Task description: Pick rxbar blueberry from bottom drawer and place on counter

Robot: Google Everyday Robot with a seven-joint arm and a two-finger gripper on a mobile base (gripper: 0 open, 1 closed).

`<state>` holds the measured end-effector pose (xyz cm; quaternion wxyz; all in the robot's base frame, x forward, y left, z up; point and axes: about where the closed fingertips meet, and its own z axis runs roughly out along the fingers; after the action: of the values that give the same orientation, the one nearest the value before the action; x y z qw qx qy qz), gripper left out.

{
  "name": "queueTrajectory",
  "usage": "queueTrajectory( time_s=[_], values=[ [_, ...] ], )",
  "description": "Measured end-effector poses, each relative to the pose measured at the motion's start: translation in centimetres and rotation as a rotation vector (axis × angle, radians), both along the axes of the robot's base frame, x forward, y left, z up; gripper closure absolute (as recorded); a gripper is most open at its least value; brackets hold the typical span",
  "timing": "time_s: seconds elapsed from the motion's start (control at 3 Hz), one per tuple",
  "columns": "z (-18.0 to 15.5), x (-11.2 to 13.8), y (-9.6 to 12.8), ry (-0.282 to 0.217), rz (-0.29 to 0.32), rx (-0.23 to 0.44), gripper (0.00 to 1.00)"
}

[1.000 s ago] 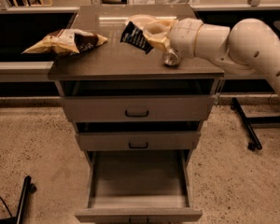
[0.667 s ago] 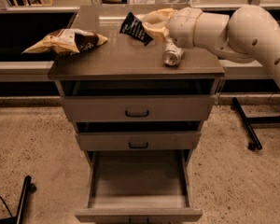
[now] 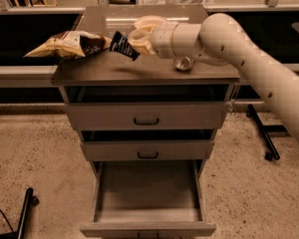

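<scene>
My gripper [image 3: 135,40] is over the middle of the counter [image 3: 99,71], shut on the rxbar blueberry [image 3: 123,45], a small dark flat wrapper. The bar hangs tilted to the gripper's left, a little above the counter, and casts a shadow on it. The bar's left end is close to the chip bag. The bottom drawer [image 3: 147,229] is pulled fully open below, and its inside shows nothing.
A yellow-brown chip bag [image 3: 70,44] lies on the counter's left part and overhangs its left edge. A silver can [image 3: 183,62] lies on the counter under my arm. The two upper drawers [image 3: 146,117] are slightly ajar. A black stand leg [image 3: 261,133] is on the floor at right.
My gripper has moved left across the counter with the bar in it, from near the can toward the chip bag.
</scene>
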<state>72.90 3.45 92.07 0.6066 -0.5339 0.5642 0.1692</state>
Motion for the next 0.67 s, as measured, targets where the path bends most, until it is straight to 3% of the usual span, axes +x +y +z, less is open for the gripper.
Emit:
queueTrajectory(
  time_s=[0.33, 0.67],
  values=[
    [-6.44, 2.75, 3.69, 0.038, -0.005, -0.032, 1.00],
    [-7.35, 3.15, 4.58, 0.042, -0.002, -0.034, 0.85]
  ],
)
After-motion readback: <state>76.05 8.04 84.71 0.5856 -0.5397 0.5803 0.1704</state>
